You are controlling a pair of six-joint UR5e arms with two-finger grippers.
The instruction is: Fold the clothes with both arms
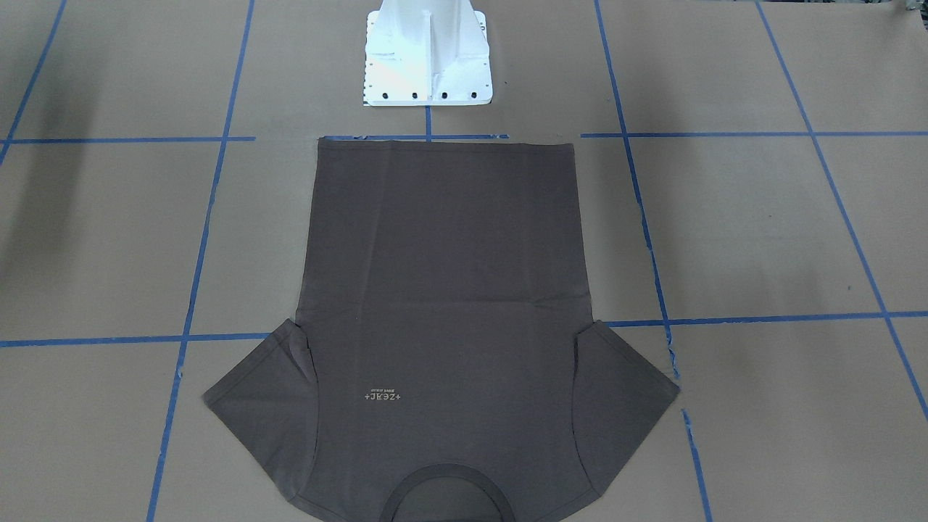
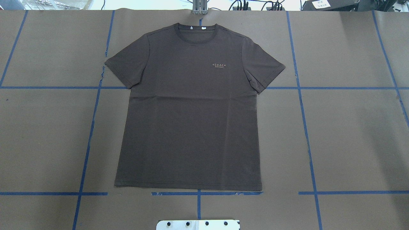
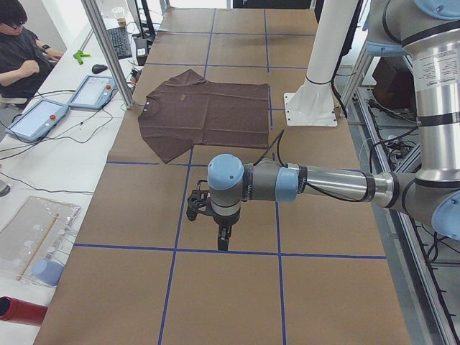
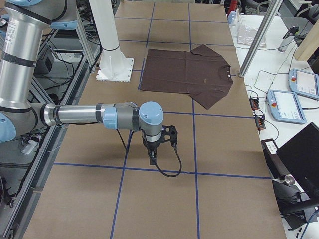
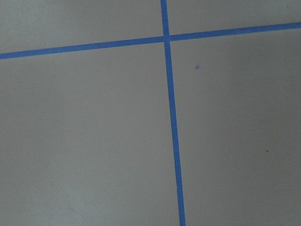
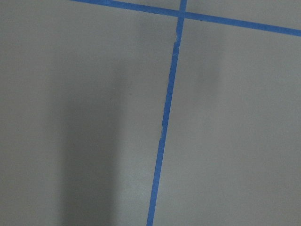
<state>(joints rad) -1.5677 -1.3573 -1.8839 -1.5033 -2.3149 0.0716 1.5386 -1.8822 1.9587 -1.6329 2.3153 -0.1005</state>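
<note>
Closest to the white pedestal (image 1: 426, 61), and well out to either side of it, the two arms hang over bare brown surface (image 2: 351, 127). The left arm (image 3: 323, 185) reaches out level on the pedestal's left with its left claw (image 3: 223, 241) pointing straight down. The right arm (image 4: 79, 115) mirrors it on the pedestal's right, the right claw (image 4: 152, 158) likewise pointing down. Neither claw touches or carries anything that shows, but only the side views catch them, so I cannot tell whether their fingers are spread or closed; each wrist view shows only surface and crossing blue tape (image 5: 167, 38). That wide stance looks deliberate — it leaves the cloth uncovered and lets both arms come in evenly. Just in front of the pedestal lies the T-shirt (image 2: 188, 121), flat and face up. Its hem (image 2: 188, 187) is nearest the pedestal, runs along a tape line and is centred on the pedestal, so each arm has its own half. Farther from the pedestal the sleeves (image 2: 126, 68) spread to both sides and the pale lettering (image 2: 220, 65) sits on the chest. Farthest off are the ribbed collar (image 2: 196, 33) and white tags (image 2: 191, 28), by the surface's far edge. No fold is made yet; my guess is that the opening move calls for a matched pinch on both sides — a lopsided lift would skew the cloth.
</note>
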